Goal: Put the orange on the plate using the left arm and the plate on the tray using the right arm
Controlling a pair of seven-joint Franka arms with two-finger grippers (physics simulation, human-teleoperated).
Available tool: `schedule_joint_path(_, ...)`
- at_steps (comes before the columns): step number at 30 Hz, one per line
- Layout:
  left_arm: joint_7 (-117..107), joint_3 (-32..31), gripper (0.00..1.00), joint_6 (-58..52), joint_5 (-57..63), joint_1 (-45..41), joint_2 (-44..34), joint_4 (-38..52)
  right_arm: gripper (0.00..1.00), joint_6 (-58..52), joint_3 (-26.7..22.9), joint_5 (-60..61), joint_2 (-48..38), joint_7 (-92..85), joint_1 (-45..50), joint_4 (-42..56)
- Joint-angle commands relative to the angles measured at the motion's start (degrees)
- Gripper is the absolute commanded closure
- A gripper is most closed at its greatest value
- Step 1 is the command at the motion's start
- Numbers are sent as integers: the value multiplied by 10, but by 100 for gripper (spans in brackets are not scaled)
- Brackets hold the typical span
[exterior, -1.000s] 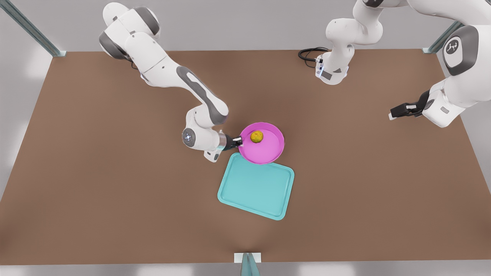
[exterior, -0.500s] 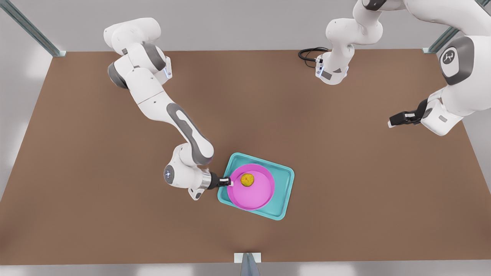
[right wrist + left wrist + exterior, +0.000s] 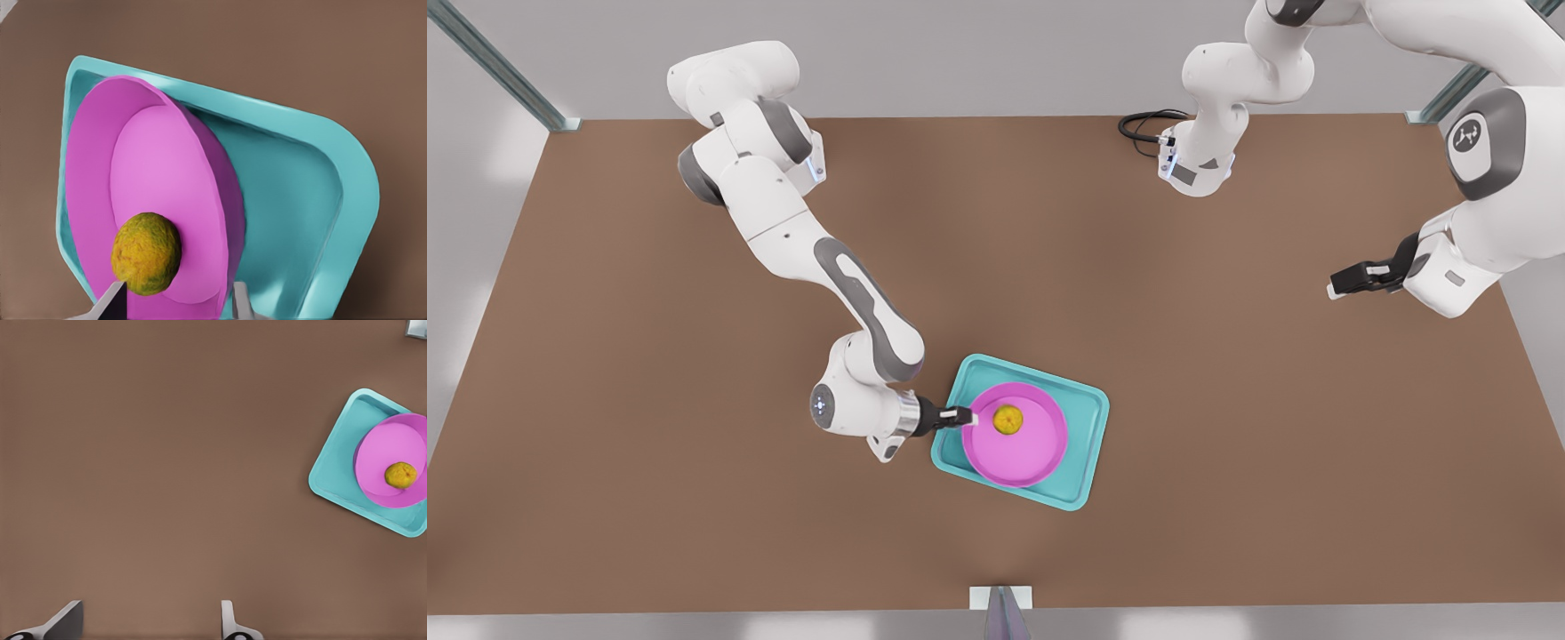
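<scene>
Plate set on the tray, right gripper at its rim

Front view: right gripper (image 3: 966,416) stands open around the rim of the plate (image 3: 1027,449), orange (image 3: 1008,420) aboard, inside the tray (image 3: 1089,404) mid-table; left gripper (image 3: 1336,288) waits near the table's edge.
Left wrist view: its 2 fingers (image 3: 228,620) spread wide, empty.
Right wrist view: fingers (image 3: 241,300) straddle the plate's rim.

My right gripper (image 3: 967,416) is at the edge of the pink plate (image 3: 1021,446), on the side toward the front view's left, and its fingers stand open around the rim. The plate sits inside the teal tray (image 3: 1080,411), near the middle of the brown table (image 3: 649,373). The orange (image 3: 1008,419) lies on the plate, close to my right gripper. My left gripper (image 3: 1343,284) waits far off at the front view's right, above the table and well apart from the tray. A black cable (image 3: 1143,124) is coiled at the far edge of the table.
</scene>
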Motion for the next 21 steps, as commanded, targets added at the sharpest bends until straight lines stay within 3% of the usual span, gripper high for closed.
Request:
schedule_joint_path(1, -2, 0, 0, -1, 0, 0, -1, 0, 0, -34, 3, 3, -15, 55, -1, 2)
schedule_joint_path(3, -2, 0, 0, -1, 0, 0, 0, 0, 0, -168, -21, -20, -61, 68, -16, 19)
schedule_joint_path(4, 1, 0, 0, -1, 0, 0, -1, 0, 0, -344, -87, -127, -103, 65, -19, 24)
schedule_joint_path(5, 5, 0, 0, -2, 1, 0, -2, 0, 0, -513, -113, -225, -105, 25, -62, 124)
schedule_joint_path(7, 1, -1, 0, -3, 2, 0, -2, 0, 0, -653, -142, -380, -131, -99, -110, 220)
schedule_joint_path(10, -3, -4, 0, -7, 2, -1, 1, 0, 0, -722, -131, -501, -273, -135, -102, 213)
schedule_joint_path(13, -3, -4, 0, -7, 2, -2, 1, 0, 0, -624, -126, -514, -415, -122, -107, 27)
schedule_joint_path(21, -2, -5, 0, -25, 3, -2, 4, 0, 0, -620, -125, -514, -430, -113, -109, 8)
